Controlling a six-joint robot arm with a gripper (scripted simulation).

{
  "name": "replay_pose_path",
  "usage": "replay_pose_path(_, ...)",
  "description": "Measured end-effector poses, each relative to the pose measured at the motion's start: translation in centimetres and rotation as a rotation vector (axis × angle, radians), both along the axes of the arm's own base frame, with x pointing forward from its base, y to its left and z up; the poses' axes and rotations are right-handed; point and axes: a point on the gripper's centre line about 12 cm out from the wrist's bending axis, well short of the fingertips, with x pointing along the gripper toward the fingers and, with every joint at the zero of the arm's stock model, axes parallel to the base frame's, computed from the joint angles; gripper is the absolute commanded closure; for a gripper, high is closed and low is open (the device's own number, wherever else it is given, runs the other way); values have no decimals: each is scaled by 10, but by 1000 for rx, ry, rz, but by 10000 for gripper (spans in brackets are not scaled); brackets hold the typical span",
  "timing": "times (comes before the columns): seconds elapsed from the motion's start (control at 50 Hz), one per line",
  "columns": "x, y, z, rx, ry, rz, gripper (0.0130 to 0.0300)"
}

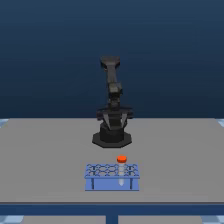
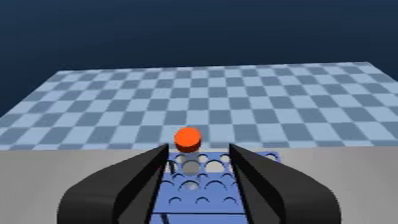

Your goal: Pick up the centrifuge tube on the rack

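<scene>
The light-blue rack (image 1: pixel 112 177) stands on the grey table in front of the black arm's base. The centrifuge tube (image 1: pixel 121 159) sits upright in a hole at the rack's front side, towards the exterior view's right, its orange-red cap above the grid. In the wrist view the rack (image 2: pixel 202 192) lies between my two black fingers (image 2: pixel 133 185). The tube's cap (image 2: pixel 187 139) shows just beyond the fingertips. My gripper (image 2: pixel 199 148) is open and holds nothing. In the exterior view the gripper (image 1: pixel 113 121) hangs low by the base, behind the rack.
The arm's black base (image 1: pixel 112 138) stands right behind the rack. The grey table (image 1: pixel 45 160) ends at a front edge near the rack. Beyond the table's edge the wrist view shows a blue checkered floor (image 2: pixel 231 95).
</scene>
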Motion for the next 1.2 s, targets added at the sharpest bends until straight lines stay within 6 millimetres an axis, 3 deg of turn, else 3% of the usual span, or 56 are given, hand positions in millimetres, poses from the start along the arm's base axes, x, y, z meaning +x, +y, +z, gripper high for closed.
replay_pose_path(0.68, 72, 14, -13, -18, 179, -21, 130)
replay_pose_path(1.2, 100, 20, -18, -27, 259, -30, 130)
